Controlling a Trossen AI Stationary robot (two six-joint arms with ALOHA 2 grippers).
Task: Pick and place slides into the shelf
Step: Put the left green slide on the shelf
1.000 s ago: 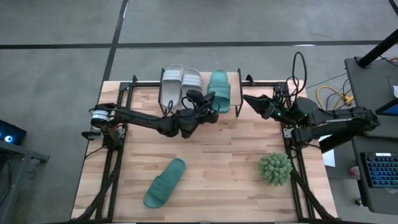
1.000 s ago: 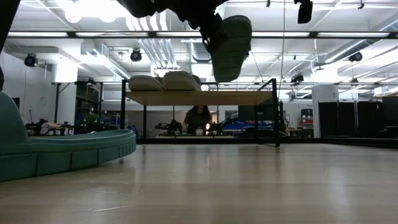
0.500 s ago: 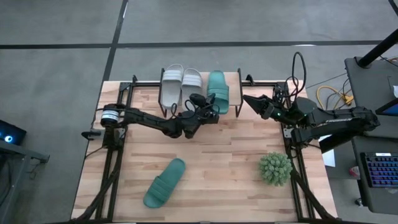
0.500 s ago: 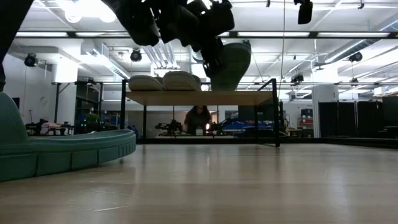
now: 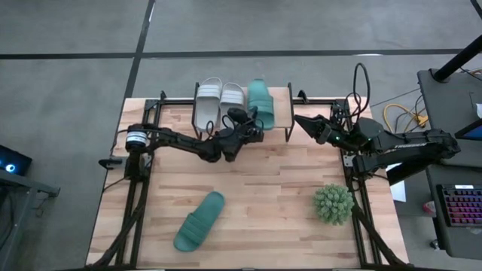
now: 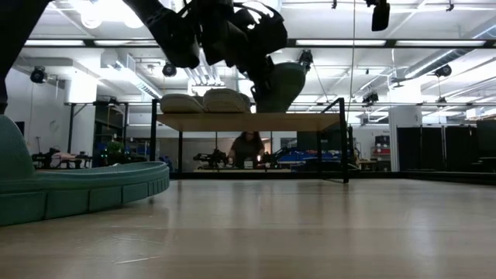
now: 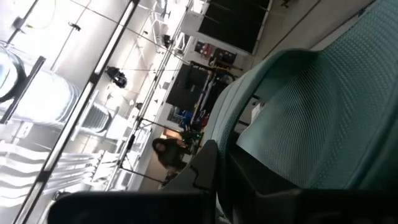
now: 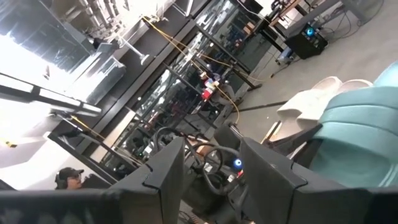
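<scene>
— Where do we see the teal slide (image 5: 259, 104)?
— On the shelf (image 5: 282, 113), beside the white pair (image 5: 219, 98), gripped by our left claw (image 5: 251, 129). The other teal slide (image 5: 199, 221) lies on the bench (image 5: 271, 188).
— The right claw (image 5: 300, 120)?
— Half-open, empty, just beside the shelf.

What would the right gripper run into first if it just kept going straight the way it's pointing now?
Probably the shelf. The right gripper points across the table toward the shelf's near end, where the teal slide held by the left gripper sits. Its height relative to the shelf is unclear, so it might meet the slide instead.
</scene>
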